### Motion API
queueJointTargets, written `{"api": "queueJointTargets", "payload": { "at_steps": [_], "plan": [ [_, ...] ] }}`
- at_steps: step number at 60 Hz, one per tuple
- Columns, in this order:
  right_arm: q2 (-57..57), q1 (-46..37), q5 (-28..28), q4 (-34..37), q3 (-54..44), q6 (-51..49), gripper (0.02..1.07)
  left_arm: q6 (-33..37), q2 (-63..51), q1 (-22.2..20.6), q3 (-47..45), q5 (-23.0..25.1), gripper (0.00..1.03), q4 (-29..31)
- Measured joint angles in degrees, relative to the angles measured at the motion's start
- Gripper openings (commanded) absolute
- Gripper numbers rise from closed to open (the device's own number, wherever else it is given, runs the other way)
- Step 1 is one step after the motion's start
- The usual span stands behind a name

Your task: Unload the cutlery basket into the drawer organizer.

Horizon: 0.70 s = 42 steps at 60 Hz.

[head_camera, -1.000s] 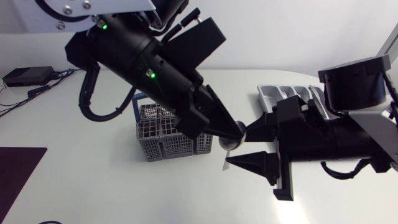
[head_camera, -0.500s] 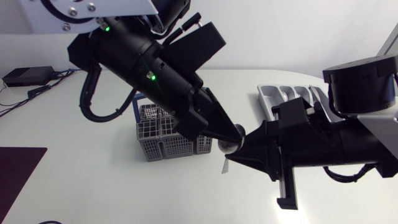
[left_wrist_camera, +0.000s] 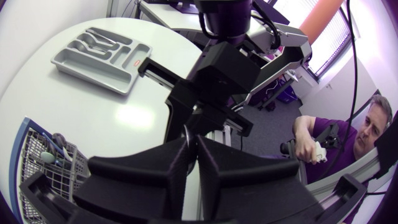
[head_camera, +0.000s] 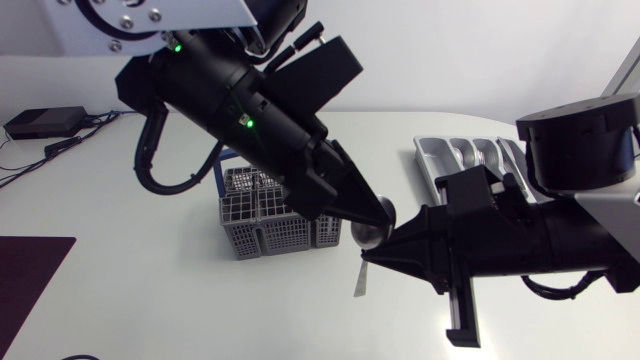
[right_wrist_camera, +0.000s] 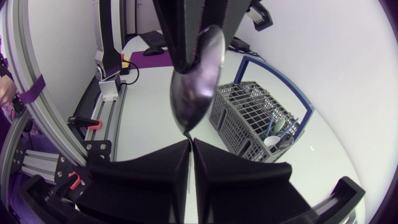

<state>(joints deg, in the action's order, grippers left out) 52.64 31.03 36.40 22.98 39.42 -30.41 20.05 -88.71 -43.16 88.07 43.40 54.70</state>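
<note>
Over the last second the right gripper [head_camera: 380,256] had drawn its wide-open fingers together, and they now pinched the handle of the spoon [head_camera: 371,233] from both sides. The left gripper [head_camera: 376,213] remained clamped on the spoon's bowl, so both arms held it in the air, just right of the cutlery basket [head_camera: 262,236] and left of the drawer organizer [head_camera: 428,160] at the far right. The handover looked ready, and the left arm probably needed only to let go. More cutlery stood in the basket.

white table [head_camera: 120,290] carries a grey cutlery basket [head_camera: 250,235], a grey organizer tray [head_camera: 470,155], a dark mat [head_camera: 25,285].
</note>
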Motion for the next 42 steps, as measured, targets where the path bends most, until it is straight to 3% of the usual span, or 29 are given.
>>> {"api": "queueJointTargets", "payload": {
  "at_steps": [5,8,27,42],
  "plan": [
    [-0.5,-0.1,-1.6,0.7,0.0,0.4,0.08,0.0,-0.2,0.8,0.3,-0.1,0.69,-0.6],
    [-0.5,-0.5,-3.1,1.7,0.0,0.6,0.08,-0.1,-0.2,1.3,0.6,-0.1,0.73,-0.6],
    [-0.4,-6.0,-12.2,3.6,0.0,0.5,0.08,-3.8,-0.2,4.9,1.3,-0.9,0.78,-5.3],
    [7.7,-10.9,-27.6,2.2,4.4,1.9,0.08,-7.7,0.5,5.2,-0.2,-10.6,0.78,-9.5]
  ]
}}
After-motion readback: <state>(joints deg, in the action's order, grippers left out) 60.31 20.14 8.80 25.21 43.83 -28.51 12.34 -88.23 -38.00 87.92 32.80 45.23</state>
